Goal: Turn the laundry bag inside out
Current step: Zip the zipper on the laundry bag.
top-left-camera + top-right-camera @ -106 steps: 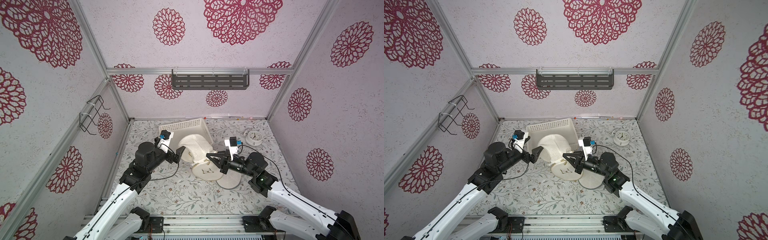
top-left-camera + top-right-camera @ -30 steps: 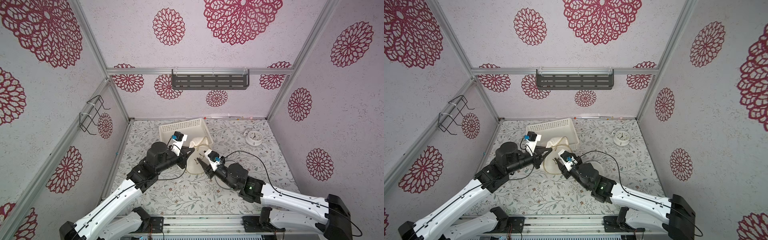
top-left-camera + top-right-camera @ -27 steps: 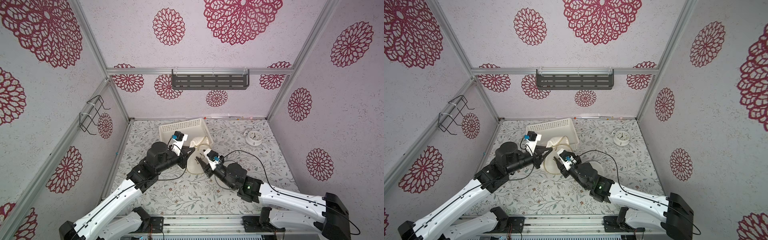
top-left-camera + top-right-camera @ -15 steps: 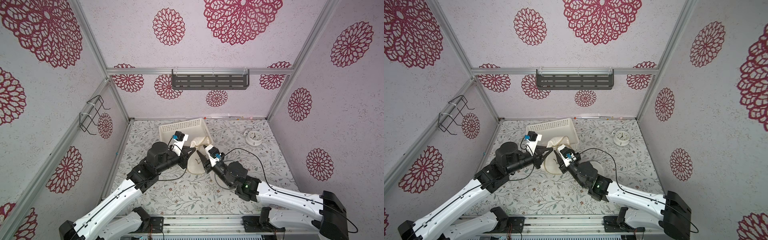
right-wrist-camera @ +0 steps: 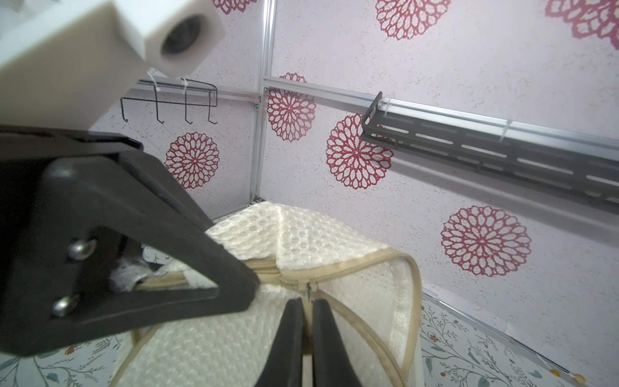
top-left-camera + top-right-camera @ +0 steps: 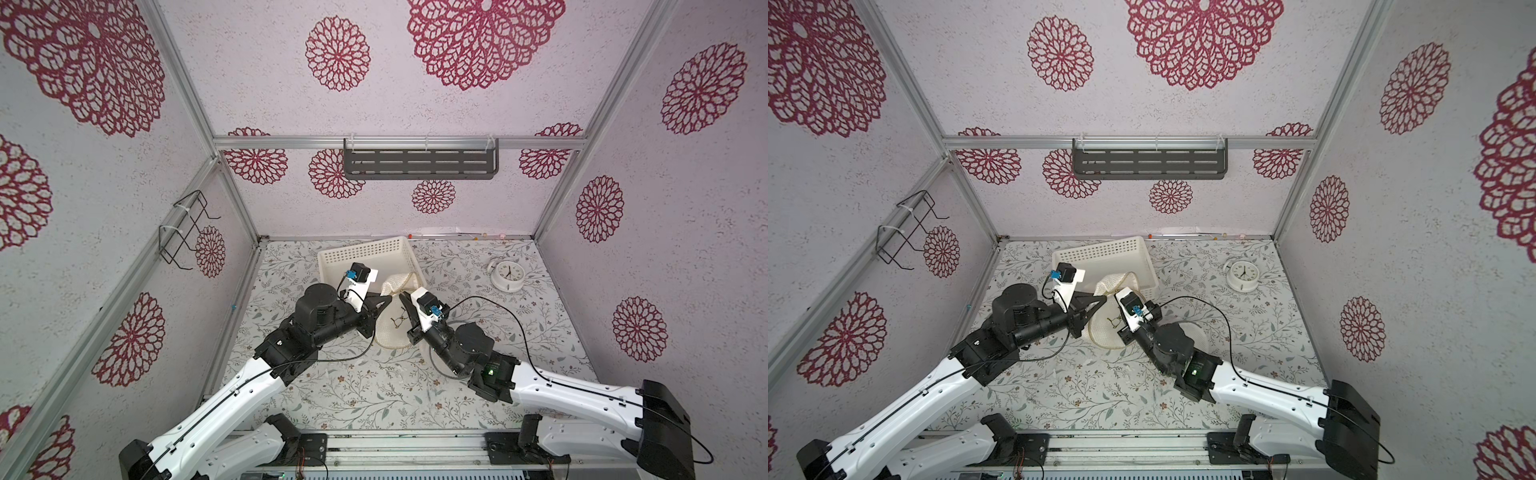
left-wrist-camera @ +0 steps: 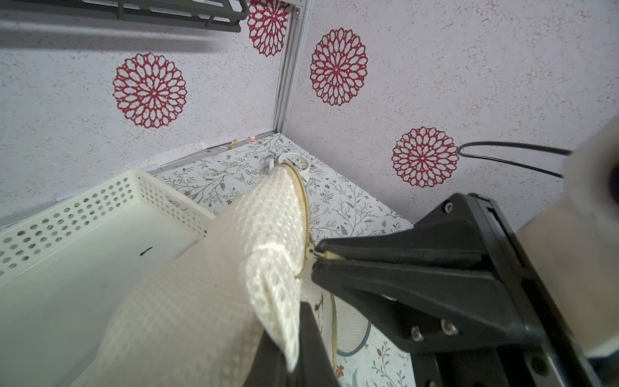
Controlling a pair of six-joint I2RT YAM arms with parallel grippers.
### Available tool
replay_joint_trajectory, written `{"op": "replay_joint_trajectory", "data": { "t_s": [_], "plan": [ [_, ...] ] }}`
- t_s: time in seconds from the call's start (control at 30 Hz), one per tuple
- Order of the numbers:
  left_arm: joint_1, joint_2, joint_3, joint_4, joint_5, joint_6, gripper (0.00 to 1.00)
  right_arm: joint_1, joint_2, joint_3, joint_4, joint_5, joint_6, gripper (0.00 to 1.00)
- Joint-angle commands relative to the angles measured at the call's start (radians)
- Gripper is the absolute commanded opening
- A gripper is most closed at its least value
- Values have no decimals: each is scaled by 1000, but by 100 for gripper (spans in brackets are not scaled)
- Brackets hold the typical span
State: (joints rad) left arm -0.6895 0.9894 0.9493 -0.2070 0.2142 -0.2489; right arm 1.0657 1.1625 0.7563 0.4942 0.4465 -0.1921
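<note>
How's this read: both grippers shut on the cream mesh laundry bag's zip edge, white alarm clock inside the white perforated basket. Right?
No. The white alarm clock stands on the floral tabletop, apart from the white perforated basket, as both top views show. Left gripper and right gripper are shut on the cream mesh laundry bag at its zip edge.
</note>
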Motion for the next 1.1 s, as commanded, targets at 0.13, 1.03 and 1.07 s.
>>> {"op": "replay_joint_trajectory", "data": {
  "t_s": [0.13,1.03,1.07],
  "plan": [
    [-6,-43,16,-72,-17,92,0,-13,-38,30,-21,39,66,0],
    [137,-145,-115,-262,-119,226,92,-320,-44,139,-387,-729,496,0],
    [132,-146,-103,-273,-121,246,92,-320,-29,151,-394,-745,486,0]
  ]
}}
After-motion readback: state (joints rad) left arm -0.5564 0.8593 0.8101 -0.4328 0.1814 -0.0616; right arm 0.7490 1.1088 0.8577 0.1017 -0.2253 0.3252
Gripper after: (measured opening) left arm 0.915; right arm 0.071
